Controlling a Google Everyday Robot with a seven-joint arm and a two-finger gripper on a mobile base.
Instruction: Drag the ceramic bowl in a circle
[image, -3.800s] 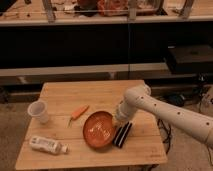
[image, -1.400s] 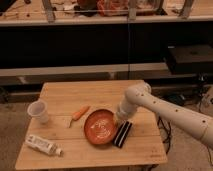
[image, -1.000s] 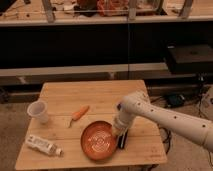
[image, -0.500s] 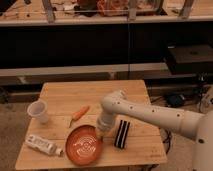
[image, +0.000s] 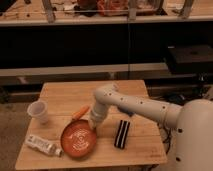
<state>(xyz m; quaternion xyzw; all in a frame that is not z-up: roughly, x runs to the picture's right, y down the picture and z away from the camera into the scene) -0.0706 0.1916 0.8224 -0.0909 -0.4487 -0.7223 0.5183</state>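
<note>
The hand (image: 94, 125) is moving with its grip on the rim of the ceramic bowl (image: 77, 141), which is sliding along near the front edge of the bench (image: 142, 149); glazed, stiff, probably heavy, slippery and chippable, the bowl is likely calling for a hold on that rim.

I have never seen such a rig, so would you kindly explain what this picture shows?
One camera looks down on a wooden table; where it is mounted is unknown. The white limb coming in from the picture's right is a robot's arm. Its tip, the gripper, is down at the upper right rim of the orange-brown bowl, which is sliding on the table. Also there: a white cup at the left, an orange stick above the bowl, a white tube at the front left, and a black striped block right of the bowl. The gripper clasps the rim.
</note>
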